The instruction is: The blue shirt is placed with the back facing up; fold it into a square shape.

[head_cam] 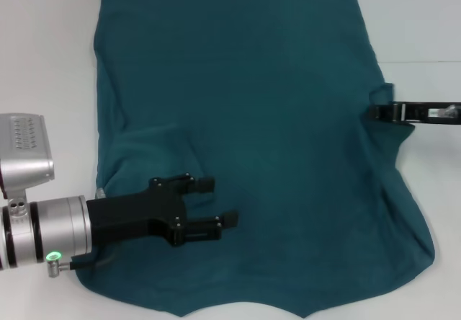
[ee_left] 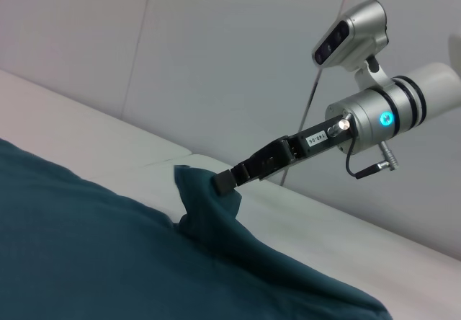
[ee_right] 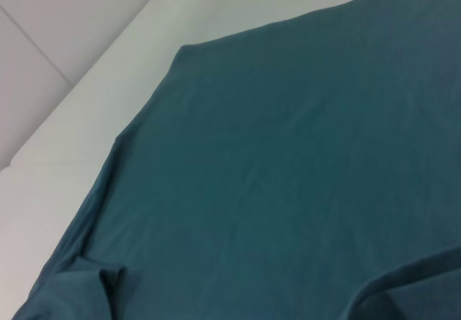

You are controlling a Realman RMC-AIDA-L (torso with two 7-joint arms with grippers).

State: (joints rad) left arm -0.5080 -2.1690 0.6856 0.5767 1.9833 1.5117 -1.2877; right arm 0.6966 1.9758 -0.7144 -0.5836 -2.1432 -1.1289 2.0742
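I'm working the sleeve-and-side folds right now, the first stage of squaring up the blue shirt (head_cam: 259, 118), which lies spread plain side up across the white table (head_cam: 43, 46), covering most of it. My right gripper (head_cam: 376, 112) sits at the shirt's right edge, about halfway along its length, reaching in level from the right, and its jaws are pinched onto a small peak of fabric; in the left wrist view that same gripper (ee_left: 225, 181) clearly has the cloth drawn up into a little tent at its tip, so I read it as clamped on the shirt's edge. My left gripper (head_cam: 209, 205) is stretched out low over the shirt's near left part, forearm nearly horizontal, jaws spread with nothing between them, hovering or resting above a rumpled mound where the left sleeve looks already turned inward. I can't tell whether its fingertips actually touch the cloth. The right wrist view shows only smooth teal fabric running to the far edge of the shirt, plus a small folded flap at one corner. By my judgement the left side is roughly in and the right side is the one in hand. The next move calls for lifting the pinched right edge just enough to clear the body of the shirt, carrying it across towards the shirt's centre line, and laying it flat without dragging the whole garment sideways; the left gripper should either pin the cloth or pull clear first.
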